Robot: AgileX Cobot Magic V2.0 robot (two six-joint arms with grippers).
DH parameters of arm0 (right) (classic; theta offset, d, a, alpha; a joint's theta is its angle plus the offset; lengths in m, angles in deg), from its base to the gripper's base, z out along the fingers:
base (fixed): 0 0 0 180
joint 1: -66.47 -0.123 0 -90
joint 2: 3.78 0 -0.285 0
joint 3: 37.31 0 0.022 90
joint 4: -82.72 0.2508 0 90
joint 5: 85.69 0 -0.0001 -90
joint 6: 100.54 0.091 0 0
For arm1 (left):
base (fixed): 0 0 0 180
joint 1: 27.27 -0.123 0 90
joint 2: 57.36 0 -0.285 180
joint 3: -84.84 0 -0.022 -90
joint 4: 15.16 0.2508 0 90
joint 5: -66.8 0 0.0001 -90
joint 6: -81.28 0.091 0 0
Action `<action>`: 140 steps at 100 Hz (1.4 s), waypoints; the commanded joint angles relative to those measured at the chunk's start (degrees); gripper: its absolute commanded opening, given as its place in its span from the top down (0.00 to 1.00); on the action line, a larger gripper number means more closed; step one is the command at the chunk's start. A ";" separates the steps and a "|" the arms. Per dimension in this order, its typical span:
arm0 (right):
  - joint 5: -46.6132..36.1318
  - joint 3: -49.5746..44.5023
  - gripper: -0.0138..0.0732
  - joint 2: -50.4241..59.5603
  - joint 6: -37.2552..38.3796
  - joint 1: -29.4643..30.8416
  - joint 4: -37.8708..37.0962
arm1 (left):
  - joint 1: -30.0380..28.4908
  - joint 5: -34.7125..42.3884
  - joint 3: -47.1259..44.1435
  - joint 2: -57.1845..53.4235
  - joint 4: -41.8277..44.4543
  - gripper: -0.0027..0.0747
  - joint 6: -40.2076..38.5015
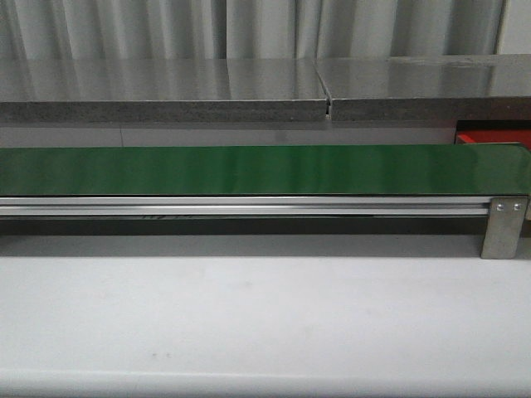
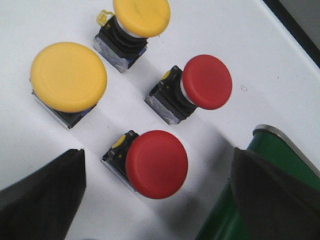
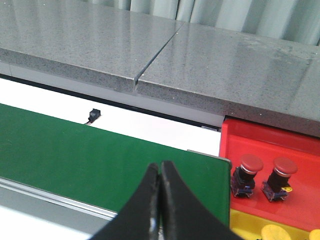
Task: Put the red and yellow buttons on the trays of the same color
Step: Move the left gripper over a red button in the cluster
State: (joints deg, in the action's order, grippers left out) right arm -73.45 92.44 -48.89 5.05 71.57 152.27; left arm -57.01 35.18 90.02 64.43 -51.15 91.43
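In the left wrist view, two red buttons [image 2: 156, 164] [image 2: 206, 81] and two yellow buttons [image 2: 68, 76] [image 2: 142, 16] stand on the white table. My left gripper [image 2: 159, 200] is open above them, and the nearer red button lies between its fingers, untouched. My right gripper [image 3: 160, 169] is shut on nothing and hovers over the green belt [image 3: 90, 150]. Past the belt's end is a red tray [image 3: 300, 142] holding two red buttons [image 3: 248, 169] [image 3: 281, 174]. Beside it is a yellow tray [image 3: 242, 225] with yellow buttons [image 3: 272, 232]. The front view shows only a corner of the red tray [image 1: 489, 134].
The long green belt [image 1: 249, 170] on its metal rail [image 1: 249, 206] crosses the table, with a steel bracket [image 1: 504, 225] at its right end. A grey stone ledge [image 1: 166, 91] runs behind it. The belt's roller end [image 2: 280, 147] lies close to my left gripper's finger.
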 commanded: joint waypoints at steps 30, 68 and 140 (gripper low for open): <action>-1.15 1.39 0.98 0.37 -0.35 -0.01 0.82 | -0.26 4.24 1.78 0.15 -1.73 0.21 -0.59; -1.15 1.39 0.98 0.37 -0.35 -0.01 0.82 | 0.35 5.66 1.78 0.15 -1.81 0.21 -0.59; -1.15 1.39 0.98 0.37 -0.35 -0.01 0.82 | 1.46 4.88 1.78 0.15 -1.60 0.30 -0.59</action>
State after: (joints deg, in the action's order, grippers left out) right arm -73.45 92.44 -48.89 5.05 71.57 152.27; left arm -55.81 38.85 90.02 67.37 -51.37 91.34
